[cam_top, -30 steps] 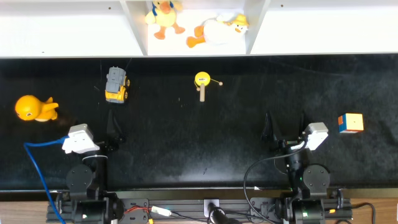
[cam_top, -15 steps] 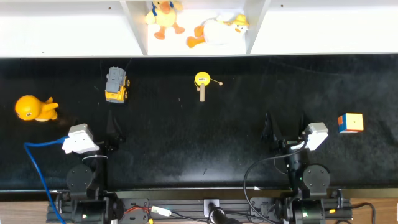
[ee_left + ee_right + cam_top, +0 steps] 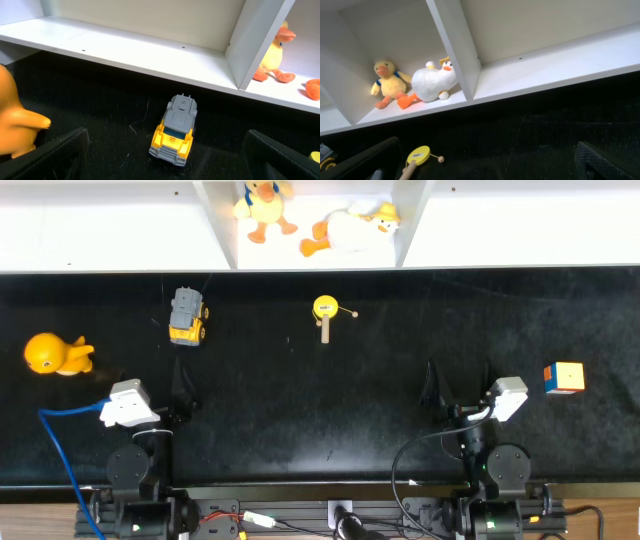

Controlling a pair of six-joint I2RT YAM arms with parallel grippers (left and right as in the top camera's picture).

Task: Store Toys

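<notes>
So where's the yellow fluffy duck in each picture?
Top view: yellow duck at the picture's top, in the white shelf's middle cubby.
Left wrist view: duck in the cubby past the divider, beyond the truck.
Right wrist view: duck beside the white bird.
Shared landmark: that cubby.

Overhead view straight down on table (image 3: 300, 420); low wrist views toward shelf (image 3: 125, 50), both with yellow duck (image 3: 272, 52).

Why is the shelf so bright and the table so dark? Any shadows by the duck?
Top view: the white shelf catches the light and looks very bright; the black table stays dark. Right wrist view: the cubby corner behind the yellow duck is shaded grey. Left wrist view: the toy truck is evenly lit, with no strong shadow.
</notes>
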